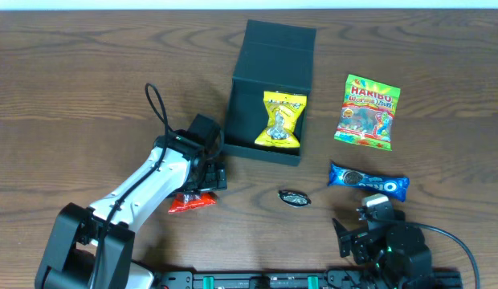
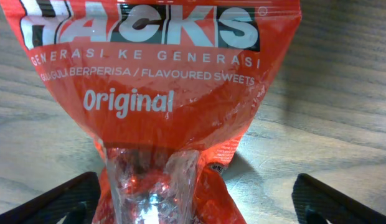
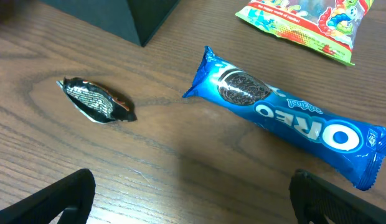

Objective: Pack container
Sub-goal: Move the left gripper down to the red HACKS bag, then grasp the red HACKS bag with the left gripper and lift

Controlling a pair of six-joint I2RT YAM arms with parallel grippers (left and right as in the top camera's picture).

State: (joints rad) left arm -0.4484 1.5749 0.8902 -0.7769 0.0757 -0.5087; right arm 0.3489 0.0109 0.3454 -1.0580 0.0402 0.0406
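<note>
The red sweets packet [image 2: 180, 93] lay on the bench [image 1: 72, 80] between the wide-open fingers of the left tool [image 2: 194, 190], and the right tool [image 3: 192, 186] was open and empty too. The container [image 1: 257, 84] stood open farther back with just one yellow packet [image 1: 281, 120] inside. I think the red one, the gummy bag [image 1: 367, 112], the blue cookie pack [image 1: 368, 181] and the small dark sweet [image 1: 294, 197] were left to pack.

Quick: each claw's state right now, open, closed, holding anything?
Left claw: open, fingers spread either side of the red Hacks packet, not gripping it.
Right claw: open, empty.
</note>
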